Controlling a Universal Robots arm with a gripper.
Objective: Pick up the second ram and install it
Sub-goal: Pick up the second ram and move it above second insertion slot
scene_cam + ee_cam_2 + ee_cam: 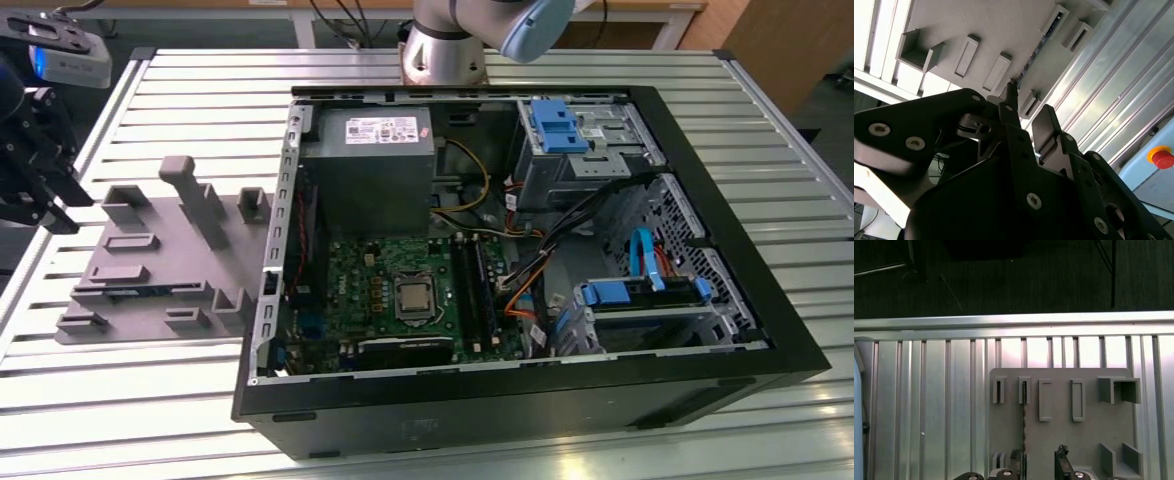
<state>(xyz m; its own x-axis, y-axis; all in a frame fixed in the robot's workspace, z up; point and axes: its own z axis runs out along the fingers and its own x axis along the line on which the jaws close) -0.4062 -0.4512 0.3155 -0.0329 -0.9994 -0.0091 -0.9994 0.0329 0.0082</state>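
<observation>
We see the gripper (1039, 462) with its two black fingers spread and a clear gap between them, nothing pinched. In the first wrist view the second ram (1024, 435) appears edge-on as a thin dark line standing in the grey holder tray (1089, 440). One end sits in a narrow slot of the tray and the other runs in between the fingers, close beside one fingertip (1016, 459) and well apart from the other. We cannot tell whether that near finger touches it.

The second wrist view looks along the gripper (1025, 102) from behind. The ram (1035, 50) is again a thin edge, leading from the tray (964, 20) toward the gap between the fingers.

In the exterior view the gripper (56, 210) hangs at the exterior view's left edge, fingers pointing down, over the slatted metal table (134, 400). The tray (174, 270) lies between it and the open computer case (534, 410). A short blue strip low in the tray looks to us like the ram (138, 291); its chips and label are too small to make out.

The arm's base (447, 50) stands behind the case, and a blue-capped joint (541, 25) is cut off by the picture's upper edge, so the links running to the wrist are hidden. Part of the gripper's body is cut off at the side.

Inside the case lies the green motherboard (387, 290).
</observation>
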